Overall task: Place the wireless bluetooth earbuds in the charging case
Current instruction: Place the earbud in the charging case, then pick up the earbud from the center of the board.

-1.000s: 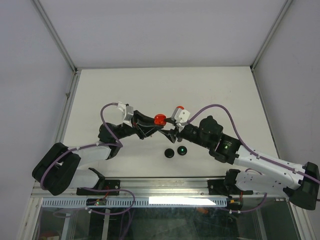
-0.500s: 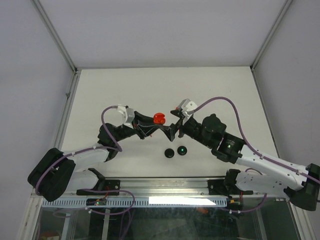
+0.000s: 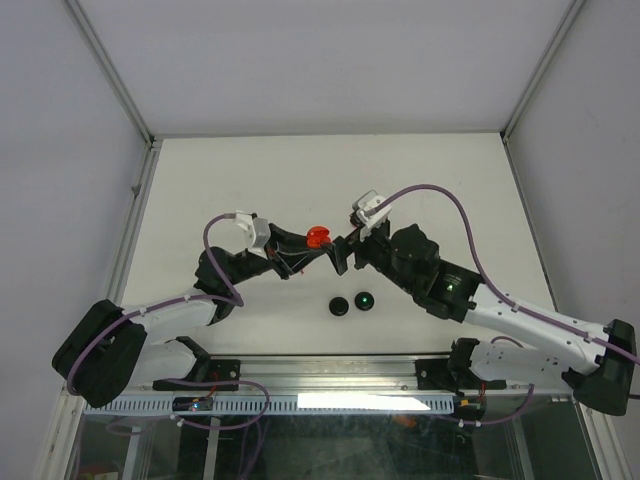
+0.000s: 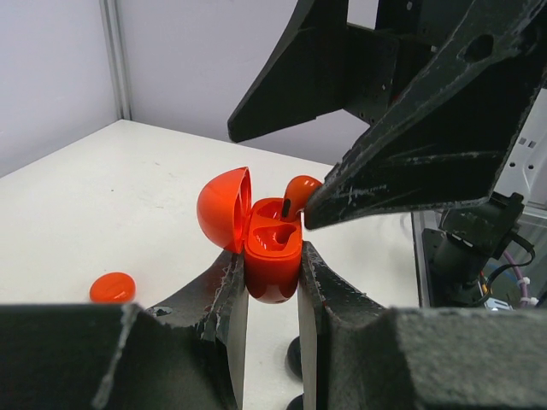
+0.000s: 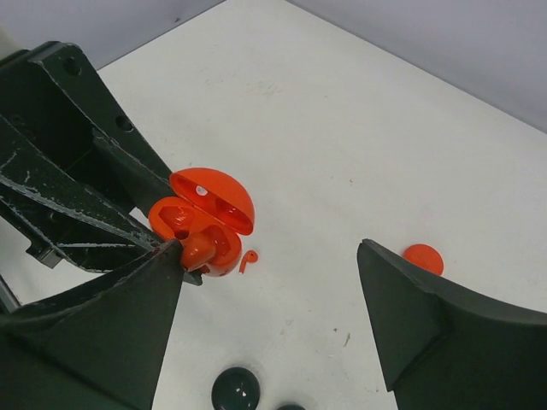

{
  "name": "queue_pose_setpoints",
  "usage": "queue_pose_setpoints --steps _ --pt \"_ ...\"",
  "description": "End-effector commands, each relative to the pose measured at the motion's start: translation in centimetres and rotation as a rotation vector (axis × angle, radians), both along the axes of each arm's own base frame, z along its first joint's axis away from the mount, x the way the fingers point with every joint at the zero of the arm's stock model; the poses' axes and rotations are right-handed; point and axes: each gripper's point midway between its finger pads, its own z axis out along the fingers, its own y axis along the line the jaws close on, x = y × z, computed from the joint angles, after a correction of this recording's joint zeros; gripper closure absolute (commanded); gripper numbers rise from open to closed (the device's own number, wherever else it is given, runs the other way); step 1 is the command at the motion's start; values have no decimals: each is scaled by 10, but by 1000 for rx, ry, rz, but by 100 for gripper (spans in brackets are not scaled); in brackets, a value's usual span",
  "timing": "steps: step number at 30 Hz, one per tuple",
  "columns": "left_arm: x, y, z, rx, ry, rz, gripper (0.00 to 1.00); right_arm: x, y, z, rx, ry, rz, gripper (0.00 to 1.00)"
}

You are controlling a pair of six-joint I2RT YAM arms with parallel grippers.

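**A:** Looking at centre frame: your right gripper [image 5: 269, 249] stands spread, empty; why is your left gripper [image 4: 272, 275] clenched?

**B:** It holds the open red charging case [image 5: 208, 207], sockets up for loading. One red earbud [image 4: 299, 190] leans half-seated; a second earbud [image 5: 248, 259] lies on the table below.

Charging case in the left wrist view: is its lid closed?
No, the charging case, held in the left gripper, has its lid hinged wide open.
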Motion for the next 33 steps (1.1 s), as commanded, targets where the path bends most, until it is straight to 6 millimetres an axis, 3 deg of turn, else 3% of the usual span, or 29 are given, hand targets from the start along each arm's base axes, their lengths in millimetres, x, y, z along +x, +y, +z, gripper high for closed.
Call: queue_pose_setpoints --steps 1,13,17,25,33 --pt "-6 4 19 -44 -83 6 100 3 -19 35 73 -77 -57 14" --pt "-18 1 22 -53 -108 -54 100 8 -22 19 26 -37 -35 14" --pt "1 6 14 -34 -44 47 100 11 -19 14 19 -16 -30 13" --pt "56 51 -21 5 152 456 100 26 2 -39 -87 113 -28 14" --pt "80 102 -66 20 352 738 100 42 35 -103 -150 292 -62 20"
